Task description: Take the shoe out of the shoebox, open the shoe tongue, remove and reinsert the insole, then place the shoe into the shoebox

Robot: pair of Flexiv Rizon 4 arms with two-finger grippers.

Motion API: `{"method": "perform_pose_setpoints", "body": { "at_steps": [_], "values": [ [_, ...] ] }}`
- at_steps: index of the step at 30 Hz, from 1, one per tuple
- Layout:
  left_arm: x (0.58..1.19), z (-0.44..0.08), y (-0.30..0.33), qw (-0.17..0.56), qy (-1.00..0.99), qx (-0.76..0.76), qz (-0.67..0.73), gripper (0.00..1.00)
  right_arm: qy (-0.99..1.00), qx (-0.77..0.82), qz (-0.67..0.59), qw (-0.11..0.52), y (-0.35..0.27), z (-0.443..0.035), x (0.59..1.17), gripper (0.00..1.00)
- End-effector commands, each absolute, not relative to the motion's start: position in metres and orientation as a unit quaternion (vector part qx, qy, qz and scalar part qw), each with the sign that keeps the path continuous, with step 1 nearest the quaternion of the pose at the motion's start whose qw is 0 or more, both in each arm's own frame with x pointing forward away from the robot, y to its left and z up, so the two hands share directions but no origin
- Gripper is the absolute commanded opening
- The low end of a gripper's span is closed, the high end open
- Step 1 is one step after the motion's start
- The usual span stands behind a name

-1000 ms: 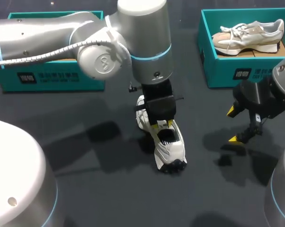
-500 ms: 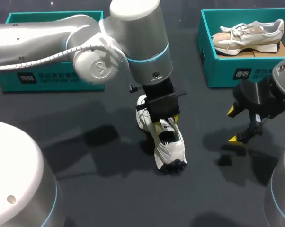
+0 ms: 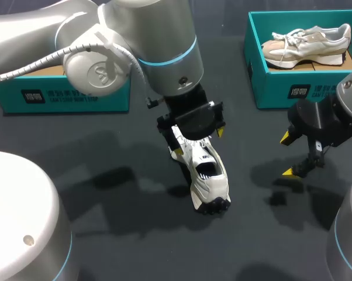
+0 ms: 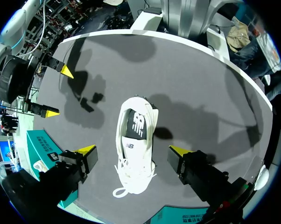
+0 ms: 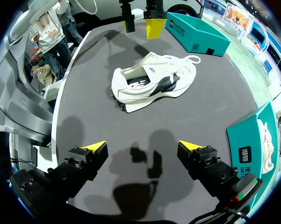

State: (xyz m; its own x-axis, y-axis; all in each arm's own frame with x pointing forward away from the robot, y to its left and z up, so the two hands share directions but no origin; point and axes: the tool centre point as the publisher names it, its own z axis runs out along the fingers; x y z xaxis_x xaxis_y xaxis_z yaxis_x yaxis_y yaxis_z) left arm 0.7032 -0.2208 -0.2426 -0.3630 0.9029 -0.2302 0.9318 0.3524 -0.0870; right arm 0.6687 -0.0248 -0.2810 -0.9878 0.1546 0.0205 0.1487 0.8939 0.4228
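- Lift-off by the left gripper (image 4: 132,150): half a second ago its yellow tips sat at the mouth of the white shoe (image 3: 204,175). Now it has risen and turned, jaws spread wide above the shoe and touching nothing.
- That shoe stands on its sole at the centre of the worktop (image 3: 135,246), with a dark insole showing in its opening. I'd guess the insole work is done or paused, with boxing yet to come.
- Over at the right edge, the right gripper (image 3: 288,154) hasn't stirred; its jaws are released and empty.
- Count: two shoes, the second a beige shoe (image 3: 307,42) lying in the upper-right shoebox (image 3: 269,88); two boxes, counting the upper-left shoebox (image 3: 59,96); two arms.
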Motion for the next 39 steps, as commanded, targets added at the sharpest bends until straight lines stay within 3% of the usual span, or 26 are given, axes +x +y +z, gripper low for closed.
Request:
{"method": "perform_pose_setpoints", "body": {
  "at_steps": [1, 7, 9, 20, 34, 39],
  "values": [
    [0.703, -0.243, -0.220, 0.071, 0.819, 0.560, -0.103, 1.00, 0.973, 0.078, 0.216, 0.008, -0.024, -0.282, 0.667, 1.00],
    [0.685, -0.247, -0.228, -0.012, 0.940, 0.340, -0.016, 1.00, 0.973, 0.078, 0.216, 0.008, -0.024, -0.282, 0.667, 1.00],
    [0.680, -0.240, -0.225, 0.098, 0.972, 0.204, 0.057, 1.00, 0.973, 0.078, 0.216, 0.008, -0.024, -0.282, 0.667, 1.00],
    [0.680, -0.240, -0.225, 0.098, 0.972, 0.204, 0.057, 1.00, 0.973, 0.078, 0.216, 0.008, -0.024, -0.282, 0.667, 1.00],
    [0.661, -0.236, -0.226, -0.027, 0.999, -0.016, 0.028, 1.00, 0.973, 0.078, 0.216, 0.008, -0.024, -0.282, 0.667, 1.00],
    [0.661, -0.236, -0.226, -0.027, 0.999, -0.016, 0.028, 1.00, 0.973, 0.078, 0.216, 0.008, -0.024, -0.282, 0.667, 1.00]
  ]
}}
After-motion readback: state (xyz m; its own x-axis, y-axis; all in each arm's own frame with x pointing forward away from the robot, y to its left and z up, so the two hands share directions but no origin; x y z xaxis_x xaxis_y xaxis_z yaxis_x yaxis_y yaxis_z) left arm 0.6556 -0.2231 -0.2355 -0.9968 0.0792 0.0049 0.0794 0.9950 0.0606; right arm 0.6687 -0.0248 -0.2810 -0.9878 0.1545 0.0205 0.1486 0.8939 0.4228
